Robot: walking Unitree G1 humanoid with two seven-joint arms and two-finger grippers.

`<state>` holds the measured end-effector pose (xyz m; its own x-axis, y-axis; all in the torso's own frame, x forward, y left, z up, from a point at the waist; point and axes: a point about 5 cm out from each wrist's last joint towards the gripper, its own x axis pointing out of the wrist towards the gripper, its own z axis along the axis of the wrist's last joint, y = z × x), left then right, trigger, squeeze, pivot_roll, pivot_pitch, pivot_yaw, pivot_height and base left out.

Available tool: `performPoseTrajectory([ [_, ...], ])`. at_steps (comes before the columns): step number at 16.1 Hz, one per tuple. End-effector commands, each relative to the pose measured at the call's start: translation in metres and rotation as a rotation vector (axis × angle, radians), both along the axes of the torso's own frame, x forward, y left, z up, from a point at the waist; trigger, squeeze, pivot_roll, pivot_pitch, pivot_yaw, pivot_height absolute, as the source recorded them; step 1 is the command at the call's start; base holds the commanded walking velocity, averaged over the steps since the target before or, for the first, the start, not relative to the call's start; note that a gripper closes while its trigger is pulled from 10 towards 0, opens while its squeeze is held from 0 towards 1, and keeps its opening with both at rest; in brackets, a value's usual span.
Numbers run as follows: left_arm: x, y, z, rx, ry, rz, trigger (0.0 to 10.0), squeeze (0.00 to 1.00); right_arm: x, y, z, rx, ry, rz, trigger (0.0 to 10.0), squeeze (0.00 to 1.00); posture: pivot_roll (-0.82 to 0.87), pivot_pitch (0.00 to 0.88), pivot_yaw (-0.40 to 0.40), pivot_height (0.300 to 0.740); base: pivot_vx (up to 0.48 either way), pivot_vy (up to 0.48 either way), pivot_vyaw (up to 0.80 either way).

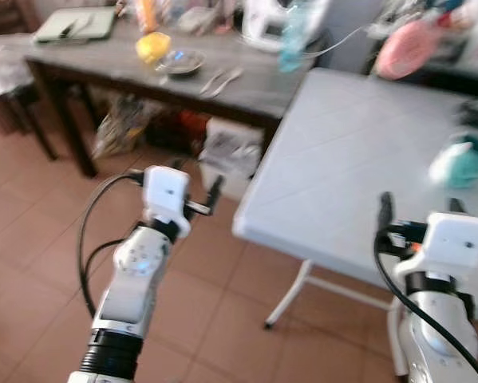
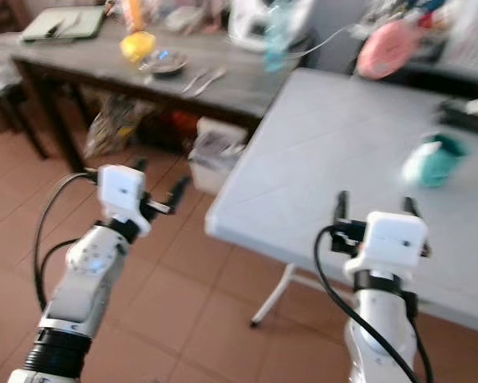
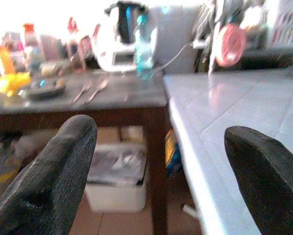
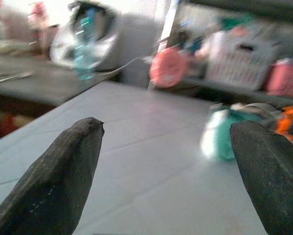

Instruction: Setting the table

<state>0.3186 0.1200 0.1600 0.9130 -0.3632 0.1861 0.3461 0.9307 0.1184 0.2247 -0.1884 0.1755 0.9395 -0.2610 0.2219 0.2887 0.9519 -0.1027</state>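
Pretty blurry all round, but here's what's being shown. The left gripper (image 1: pixel 197 194) is being held out over the tiled floor (image 1: pixel 39 239), just off the corner of the white desk (image 1: pixel 342 159), with its fingers (image 3: pixel 53 181) spread wide apart and nothing between them. The right gripper (image 2: pixel 372 209) is being held over the near edge of that white desk, fingers (image 4: pixel 58 171) also wide apart and nothing gripped. A teal cup-like thing (image 2: pixel 434 161) is sitting on the white desk, well ahead of the right gripper. Further back, on the dark desk (image 1: pixel 103 60), a small dark plate (image 1: pixel 179 62) is lying next to a yellow object (image 1: pixel 152 45), with some cutlery (image 1: pixel 220 80) just beside the plate. A water bottle (image 3: pixel 144 46) is standing toward that desk's back edge.
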Motion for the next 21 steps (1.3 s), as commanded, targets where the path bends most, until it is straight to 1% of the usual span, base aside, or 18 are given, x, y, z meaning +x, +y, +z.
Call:
performPoseTrajectory([
  [1, 0.0, 0.009, 0.0, 0.009, -0.003, 0.018, 10.0, 0.0, 0.0, 0.004, 0.002, 0.007, -0.014, 0.008, 10.0, 0.0, 0.05, 0.09, -0.007, 0.74, 0.0, -0.48, 0.0],
  [5, 0.001, 0.008, -0.002, 0.021, -0.003, 0.01, 10.0, 0.0, -0.003, 0.003, -0.003, 0.026, -0.002, -0.009, 10.0, 0.0, 0.05, 0.092, -0.001, 0.74, 0.0, -0.442, 0.0],
  [7, 0.001, 0.005, -0.003, -0.005, 0.0, 0.005, 10.0, 0.0, -0.003, 0.003, -0.005, 0.034, 0.002, -0.013, 10.0, 0.0, 0.05, 0.091, -0.003, 0.74, 0.0, 0.0, 0.0],
  [8, 0.001, 0.005, -0.004, -0.004, 0.003, 0.007, 10.0, 0.0, -0.003, 0.003, -0.005, 0.035, 0.001, -0.013, 10.0, 0.0, 0.05, 0.089, -0.003, 0.74, 0.0, 0.0, 0.0],
  [10, 0.006, 0.007, -0.004, -0.028, 0.016, 0.039, 10.0, 0.0, -0.001, 0.005, -0.004, 0.038, -0.001, -0.012, 10.0, 0.0, 0.05, 0.085, 0.0, 0.74, 0.0, 0.0, 0.0],
  [12, 0.01, 0.004, 0.0, -0.029, -0.002, 0.032, 10.0, 0.0, 0.0, 0.006, -0.004, 0.043, -0.01, -0.01, 10.0, 0.0, 0.05, 0.075, 0.0, 0.74, 0.0, 0.0, -0.8],
  [14, 0.012, 0.004, 0.003, -0.038, -0.012, 0.025, 10.0, 0.0, 0.002, 0.006, -0.003, 0.043, -0.015, -0.01, 10.0, 0.0, 0.05, 0.068, 0.001, 0.74, 0.0, 0.0, 0.0],
  [17, 0.014, 0.008, 0.0, -0.036, 0.002, 0.006, 10.0, 0.0, 0.002, 0.006, -0.004, 0.045, -0.017, -0.015, 10.0, 0.0, 0.05, 0.06, 0.008, 0.74, 0.0, 0.0, 0.0],
  [19, 0.014, 0.006, 0.001, -0.049, 0.001, -0.015, 10.0, 0.0, 0.002, 0.007, -0.004, 0.046, -0.019, -0.017, 10.0, 0.0, 0.04, 0.062, 0.01, 0.74, 0.0, 0.0, 0.0],
  [21, 0.015, 0.002, 0.003, -0.054, -0.01, -0.035, 10.0, 0.0, 0.001, 0.007, -0.004, 0.046, -0.019, -0.02, 10.0, 0.0, 0.04, 0.066, 0.013, 0.74, 0.285, 0.0, 0.0],
])
